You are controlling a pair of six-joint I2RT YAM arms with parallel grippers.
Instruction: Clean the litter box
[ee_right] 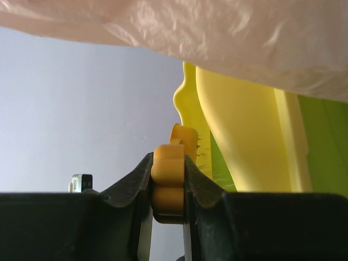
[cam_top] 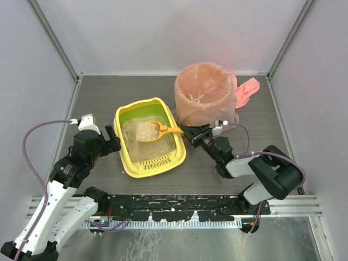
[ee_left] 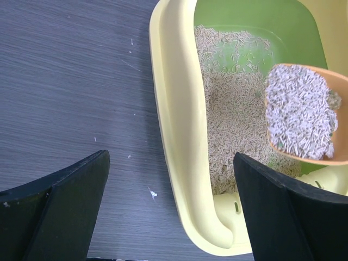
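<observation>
I count one litter box [cam_top: 126,157], one orange scoop [cam_top: 154,130] and one pink-bagged bin [cam_top: 202,111]. The box sits on the table [cam_top: 103,98] just left of the bin: a yellow tray with a green inner wall, a slotted near ledge and beige litter. My right gripper [cam_top: 188,132] clamps the scoop's handle, its bowl heaped above the litter, while my left gripper [cam_top: 113,140] gapes wide beside the box.

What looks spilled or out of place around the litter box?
A few pale specks lie on the table beside the litter box, likely stray litter. The box sits askew to the table edges. A pink bag tail trails loose beside the bin.
</observation>
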